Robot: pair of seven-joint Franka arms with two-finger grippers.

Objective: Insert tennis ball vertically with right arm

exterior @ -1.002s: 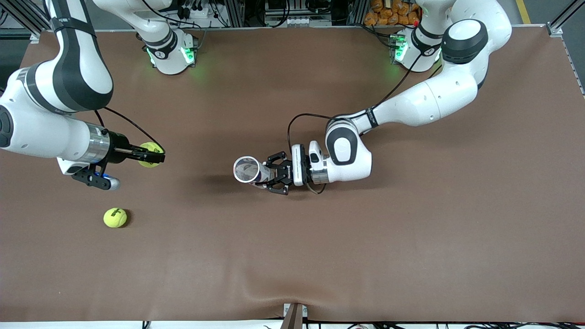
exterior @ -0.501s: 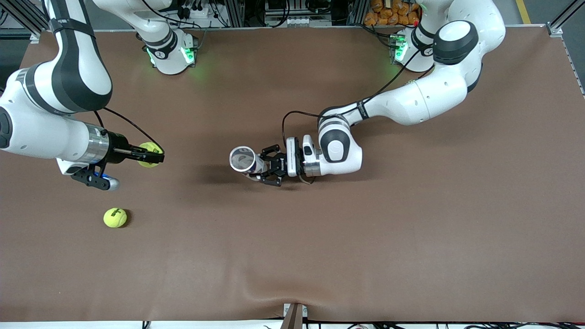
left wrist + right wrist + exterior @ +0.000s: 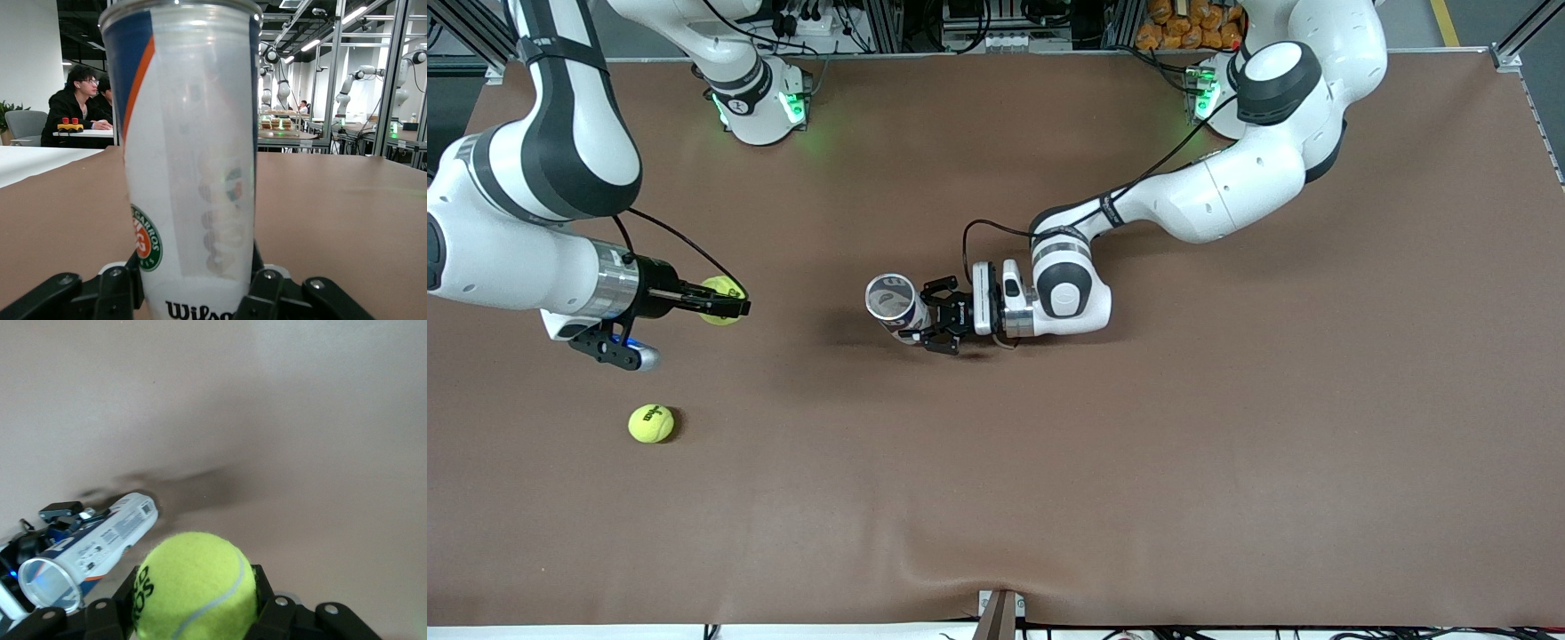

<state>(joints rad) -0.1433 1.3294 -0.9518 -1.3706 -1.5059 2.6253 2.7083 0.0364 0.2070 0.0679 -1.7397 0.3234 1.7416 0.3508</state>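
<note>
The left gripper (image 3: 930, 317), clamped on the can (image 3: 895, 303), is carrying it across mid-table toward the right arm's end, mouth up. The right gripper (image 3: 729, 306) hangs waiting, pinching a ball (image 3: 719, 293). Spare ball (image 3: 651, 423) lies nearer the camera. Insertion looks close.

bare table (image 3: 1138, 462) btwn held ball (image 3: 719, 300), can (image 3: 894, 304)

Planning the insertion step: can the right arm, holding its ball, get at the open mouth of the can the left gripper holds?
Probably yes. The can stands upright in the left gripper, its mouth uncovered, and nothing lies between it and the right gripper with its tennis ball.
</note>
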